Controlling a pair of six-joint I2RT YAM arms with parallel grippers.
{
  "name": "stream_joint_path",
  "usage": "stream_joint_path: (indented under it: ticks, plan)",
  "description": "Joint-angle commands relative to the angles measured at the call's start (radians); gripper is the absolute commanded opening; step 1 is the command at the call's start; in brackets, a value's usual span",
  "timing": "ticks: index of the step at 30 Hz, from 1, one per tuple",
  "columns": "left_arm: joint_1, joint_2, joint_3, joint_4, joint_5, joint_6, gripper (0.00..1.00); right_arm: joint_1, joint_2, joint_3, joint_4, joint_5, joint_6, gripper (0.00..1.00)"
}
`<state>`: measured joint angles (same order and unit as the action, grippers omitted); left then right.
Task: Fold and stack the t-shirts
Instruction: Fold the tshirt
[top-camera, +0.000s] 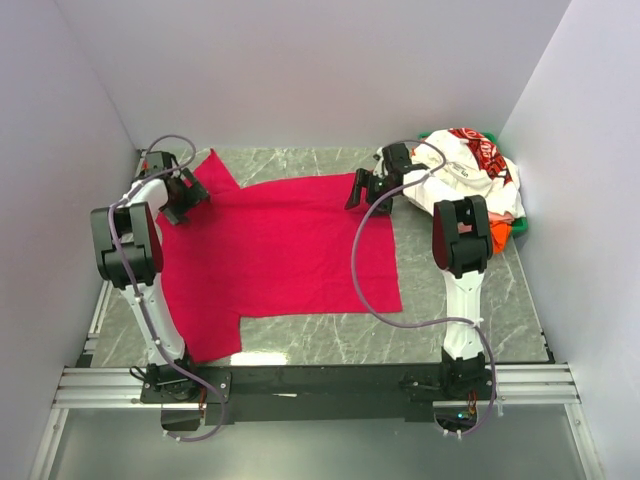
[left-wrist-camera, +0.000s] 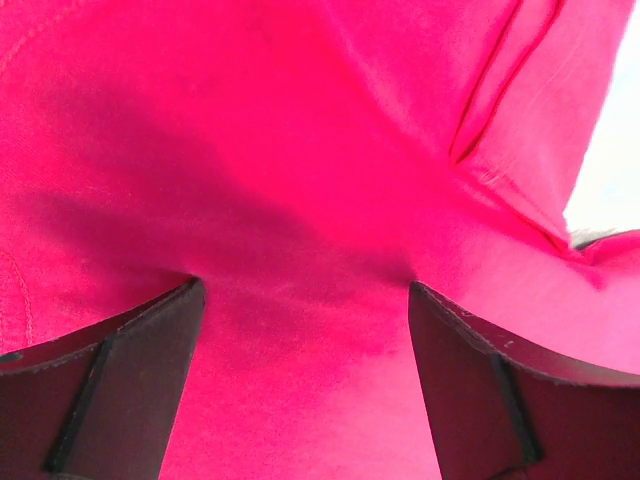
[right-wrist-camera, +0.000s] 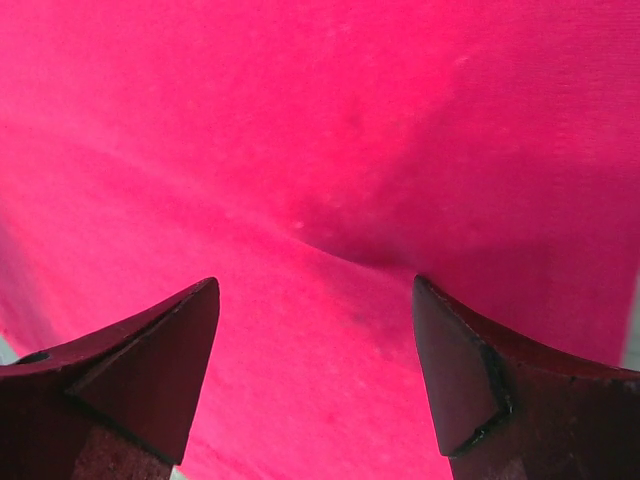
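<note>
The crimson red t-shirt (top-camera: 285, 250) lies spread flat on the marble table, its sleeves at the far left and near left. My left gripper (top-camera: 188, 200) is open and sits low over the shirt's far-left part, by the sleeve. In the left wrist view the red cloth (left-wrist-camera: 300, 150) fills the frame, and the left gripper (left-wrist-camera: 300, 285) has its jaws wide apart on it. My right gripper (top-camera: 362, 188) is open at the shirt's far-right corner. In the right wrist view the jaws of the right gripper (right-wrist-camera: 315, 282) stand wide apart over a raised fold of the cloth (right-wrist-camera: 330, 150).
A pile of other shirts sits at the back right: a white one with red-and-black print (top-camera: 465, 170) on top, orange (top-camera: 498, 238) and green (top-camera: 522, 226) edges below. White walls enclose the table on three sides. The right arm's cable (top-camera: 358, 270) loops over the red shirt.
</note>
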<state>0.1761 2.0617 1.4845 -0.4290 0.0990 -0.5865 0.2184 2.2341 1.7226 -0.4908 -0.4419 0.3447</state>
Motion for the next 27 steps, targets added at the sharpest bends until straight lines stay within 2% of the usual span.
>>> stream_joint_path:
  ticks: [1,8,12,15,20,27]
  plan:
    - [-0.044,0.136,0.07,0.027,0.063,0.011,0.89,-0.054,0.054,0.055,-0.09,0.143,0.059,0.84]
    - [-0.105,0.293,0.305,0.022,0.143,0.01,0.89,-0.091,0.108,0.178,-0.14,0.171,0.071,0.84]
    - [-0.132,0.386,0.52,-0.005,0.189,0.007,0.89,-0.097,0.162,0.296,-0.185,0.173,0.07,0.84]
    - [-0.135,0.408,0.585,-0.01,0.221,-0.001,0.89,-0.097,0.168,0.348,-0.203,0.161,0.066,0.84]
    - [-0.135,0.302,0.482,0.025,0.248,0.022,0.9,-0.094,0.107,0.309,-0.155,0.109,0.076,0.84]
    - [-0.129,-0.002,0.251,0.035,0.222,0.051,0.91,-0.051,-0.104,0.16,-0.108,0.112,0.036,0.84]
